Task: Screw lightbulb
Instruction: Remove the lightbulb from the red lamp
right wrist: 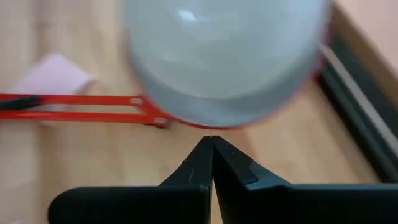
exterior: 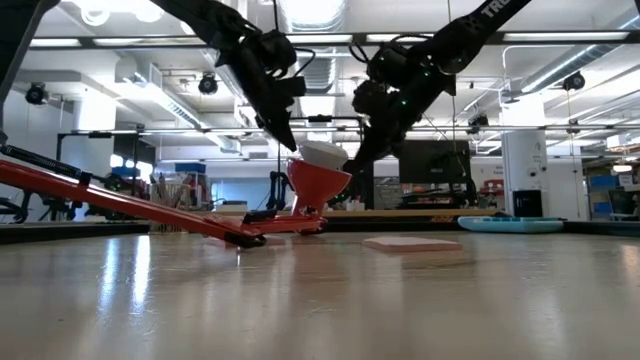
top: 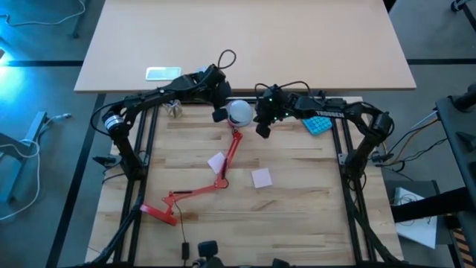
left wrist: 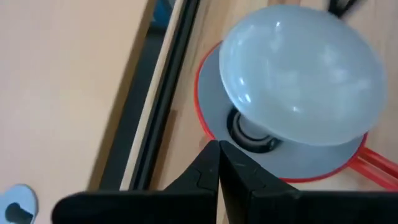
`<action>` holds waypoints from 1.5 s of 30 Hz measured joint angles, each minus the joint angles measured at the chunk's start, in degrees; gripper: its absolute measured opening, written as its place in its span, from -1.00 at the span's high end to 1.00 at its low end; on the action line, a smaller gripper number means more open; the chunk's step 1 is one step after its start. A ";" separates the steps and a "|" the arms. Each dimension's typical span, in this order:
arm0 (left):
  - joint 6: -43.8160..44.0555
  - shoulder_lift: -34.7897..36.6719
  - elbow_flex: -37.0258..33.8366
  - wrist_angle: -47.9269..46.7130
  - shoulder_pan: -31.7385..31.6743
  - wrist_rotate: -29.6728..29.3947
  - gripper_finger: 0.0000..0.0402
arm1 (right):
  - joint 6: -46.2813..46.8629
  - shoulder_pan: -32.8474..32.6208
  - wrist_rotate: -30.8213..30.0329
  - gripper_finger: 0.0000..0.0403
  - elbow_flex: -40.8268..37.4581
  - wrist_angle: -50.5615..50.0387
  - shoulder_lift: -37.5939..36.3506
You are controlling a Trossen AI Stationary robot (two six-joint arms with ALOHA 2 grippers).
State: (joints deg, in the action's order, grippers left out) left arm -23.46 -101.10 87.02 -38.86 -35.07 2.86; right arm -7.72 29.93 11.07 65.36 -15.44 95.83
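A white lightbulb [top: 239,112] sits in the upturned shade [exterior: 315,185] of a red desk lamp, at the table's far middle. Its greyish screw base [left wrist: 249,134] goes down into the socket in the shade's pale lining. The bulb leans a little. The lamp's jointed arm [top: 227,160] lies along the table to its base [top: 158,212] near the left front. My left gripper [top: 219,115] is shut just left of the shade. My right gripper [top: 262,132] is shut just right of it, lower than the bulb's dome. My left gripper has its shut fingertips [left wrist: 211,155] right at the shade's red rim [left wrist: 208,134], coming slanting down from the left; I cannot tell whether they touch it. My right gripper points its shut fingertips [right wrist: 205,152] at the shade's rim [right wrist: 186,124] from the right; I cannot tell whether they touch.
Two pink sticky notes [top: 216,161] [top: 261,177] lie on the table near the lamp arm. A blue tray-like thing [top: 317,123] is at the far right under the right arm. A small object [top: 175,109] sits at the far left. The table's frame rail [left wrist: 161,93] runs close behind the shade.
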 joint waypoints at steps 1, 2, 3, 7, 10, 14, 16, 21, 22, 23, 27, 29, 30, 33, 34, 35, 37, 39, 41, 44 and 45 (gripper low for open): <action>0.02 0.00 0.00 0.41 0.00 0.01 1.00 | 0.14 -0.33 1.65 0.99 0.00 0.23 0.00; 0.02 -0.01 0.00 0.68 0.03 0.05 1.00 | 0.18 -0.70 2.62 0.99 0.00 0.91 0.01; 0.01 -0.01 0.00 0.86 0.09 0.17 1.00 | 0.11 -1.13 2.76 0.99 0.00 2.07 0.16; 0.29 0.00 0.02 -0.15 0.72 3.05 1.00 | -0.74 -1.33 2.49 0.99 0.00 5.82 0.84; 0.38 0.00 0.04 -3.03 1.65 3.95 1.00 | -0.74 -0.92 1.87 0.99 0.00 7.05 0.98; 0.41 0.06 0.04 -6.41 3.37 4.66 1.00 | -1.71 -0.27 -4.86 0.99 0.00 7.00 0.98; 0.36 0.50 0.04 -7.60 3.91 6.23 1.00 | -1.81 0.27 -8.14 0.99 0.00 6.64 0.98; -0.19 2.02 0.07 -7.65 3.46 6.46 1.00 | -1.78 0.49 -7.48 0.99 0.00 4.10 0.58; -0.45 2.14 0.07 -7.10 2.90 5.71 1.00 | -1.77 0.24 -6.10 0.99 0.00 3.70 0.45; -0.59 2.16 0.07 -6.22 2.31 4.87 1.00 | -1.75 -0.02 -3.56 0.99 0.00 3.37 0.37; -0.58 1.85 0.06 -0.74 -0.11 3.64 1.00 | -1.36 -0.76 7.66 0.99 0.00 4.28 0.33; 0.18 1.13 -0.07 2.52 -0.89 3.67 1.00 | -1.38 -1.20 8.27 0.99 0.00 5.20 0.31; 0.59 0.65 -0.11 3.35 -1.09 3.69 1.00 | -1.39 -1.26 7.87 0.99 0.00 5.42 0.31; 0.46 -0.55 -0.26 3.43 -1.19 3.68 1.00 | -1.42 -1.12 6.79 0.99 0.00 5.82 0.31; 0.36 -0.75 -0.26 3.31 -1.05 3.74 1.00 | -1.67 -0.93 6.61 0.99 0.00 5.94 0.31; 0.34 -0.79 -0.26 2.98 -0.90 3.88 1.00 | -1.82 -0.77 5.80 0.99 0.00 5.92 0.31; 0.26 -0.81 -0.33 2.15 -0.35 4.08 1.00 | -2.14 -0.70 2.17 0.99 0.00 5.87 0.31; 0.38 -0.71 -0.38 0.47 0.29 4.11 1.00 | -2.87 -0.56 -2.12 0.99 0.00 5.86 0.31; 1.36 -0.18 -0.44 -1.78 1.11 4.10 1.00 | -3.57 -0.33 -6.20 0.99 0.00 5.92 0.31; 1.78 1.13 -0.44 -5.61 2.54 4.13 1.00 | -3.92 0.21 -9.30 0.99 0.00 5.89 0.31; 1.74 1.39 -0.44 -6.66 2.91 4.13 1.00 | -3.92 0.36 -9.37 0.99 0.00 5.92 0.31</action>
State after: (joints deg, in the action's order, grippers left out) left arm -21.71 -99.71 86.59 -45.51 -32.16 6.98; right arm -11.64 30.29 1.69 65.36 -9.52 96.14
